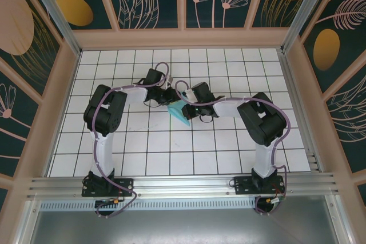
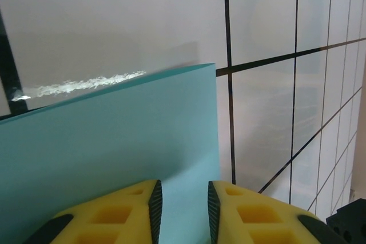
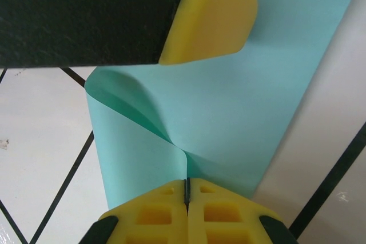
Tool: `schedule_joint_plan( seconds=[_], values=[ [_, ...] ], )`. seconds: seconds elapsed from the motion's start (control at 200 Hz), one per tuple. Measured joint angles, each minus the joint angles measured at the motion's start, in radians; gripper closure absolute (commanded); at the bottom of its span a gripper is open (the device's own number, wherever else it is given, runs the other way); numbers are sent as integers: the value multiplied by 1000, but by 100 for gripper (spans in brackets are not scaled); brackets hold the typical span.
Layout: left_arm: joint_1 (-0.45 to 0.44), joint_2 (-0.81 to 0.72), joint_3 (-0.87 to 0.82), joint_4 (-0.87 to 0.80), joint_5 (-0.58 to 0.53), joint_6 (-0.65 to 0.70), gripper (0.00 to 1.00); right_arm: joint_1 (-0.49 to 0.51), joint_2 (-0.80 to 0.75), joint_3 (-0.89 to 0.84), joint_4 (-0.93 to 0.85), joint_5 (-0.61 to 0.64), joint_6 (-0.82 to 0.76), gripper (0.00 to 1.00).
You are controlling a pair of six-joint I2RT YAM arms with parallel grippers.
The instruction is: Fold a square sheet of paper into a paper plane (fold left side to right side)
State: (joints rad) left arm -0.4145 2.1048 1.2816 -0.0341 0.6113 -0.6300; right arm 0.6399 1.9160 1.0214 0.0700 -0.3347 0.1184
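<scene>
Well, on the right wrist camera the right gripper [image 3: 187,194] had its yellow foam fingers pressed flat together, pinching the near edge of the thin, light turquoise square sheet of paper [image 3: 246,112]. From that pinch the sheet curled up and away in a soft loop (not a sharp crease, as far as I could see), its left part rolling over on itself. Above it, a yellow finger [image 3: 213,18] of the other arm, to the right of its black body, hung over the far part of the sheet; whether it touched the paper I could not tell.

On the left wrist camera the left gripper [image 2: 181,212] had its two yellow fingers slightly apart, with turquoise showing in the gap and nothing clamped that I could see. The sheet [image 2: 114,141] spread out beyond those fingertips, its straight right edge running away across the white tiled table with black grid lines [image 2: 263,27].

From the overhead camera the sheet [image 1: 179,112] sat near the middle of the table, between the two grippers, which came close together over it.
</scene>
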Motion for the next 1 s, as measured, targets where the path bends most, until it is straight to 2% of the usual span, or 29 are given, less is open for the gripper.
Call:
schedule_joint_plan(
  seconds=[0.26, 0.425, 0.646, 0.756, 0.996],
  values=[
    [26, 0, 127, -106, -19, 39, 61, 0, 0, -2, 1, -1, 0, 100],
    [62, -21, 157, -136, -22, 51, 68, 0, 0, -3, 2, -1, 4, 100],
    [67, -134, -26, -87, 3, 32, 72, 0, 0, -8, 9, -3, 14, 100],
    [53, -144, -108, -51, 32, 11, 72, -3, 0, -9, 13, -6, 18, 100],
    [2, -145, -148, 11, 60, -34, 73, -3, 0, -14, 23, -8, 18, 100]
  ],
)
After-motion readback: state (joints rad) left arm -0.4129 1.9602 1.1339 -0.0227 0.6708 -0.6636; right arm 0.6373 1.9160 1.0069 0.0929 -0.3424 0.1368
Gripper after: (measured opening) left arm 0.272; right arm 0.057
